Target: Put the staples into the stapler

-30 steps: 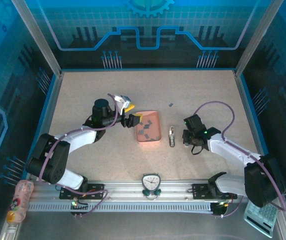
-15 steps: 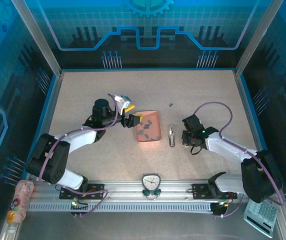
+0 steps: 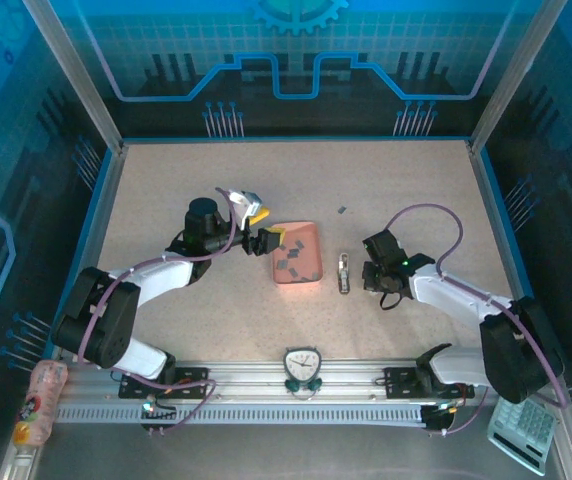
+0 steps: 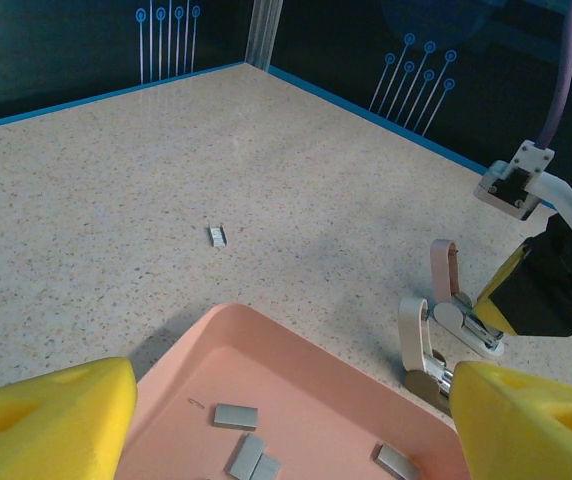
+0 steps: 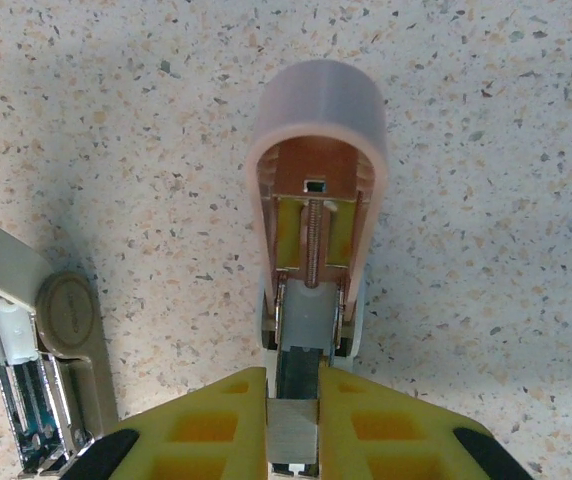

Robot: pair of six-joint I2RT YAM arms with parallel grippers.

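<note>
A pink stapler [image 5: 314, 130] lies open on the table, lid swung up, its magazine channel [image 5: 296, 370] running under my right gripper [image 5: 294, 405]. That gripper is shut on a grey strip of staples [image 5: 294, 438], held just above the front of the channel. From above, the right gripper [image 3: 373, 276] sits beside the staplers [image 3: 343, 272]. Several more staple strips [image 4: 236, 416] lie in the pink tray [image 4: 296, 345]. My left gripper [image 4: 286, 430] hovers open over the tray's near left edge, nothing between its yellow fingers [image 4: 51, 420]. The left gripper [image 3: 263, 242] is at the tray's left side.
A second, cream stapler [image 5: 41, 360] lies open just left of the pink one. One loose staple strip [image 4: 217, 236] rests on the table beyond the tray, the same strip [image 3: 342, 210] seen from above. A clock [image 3: 303, 366] stands at the near rail, a calculator [image 3: 526, 430] at bottom right.
My right gripper has barely moved with the strip in it. The left arm has not moved.
</note>
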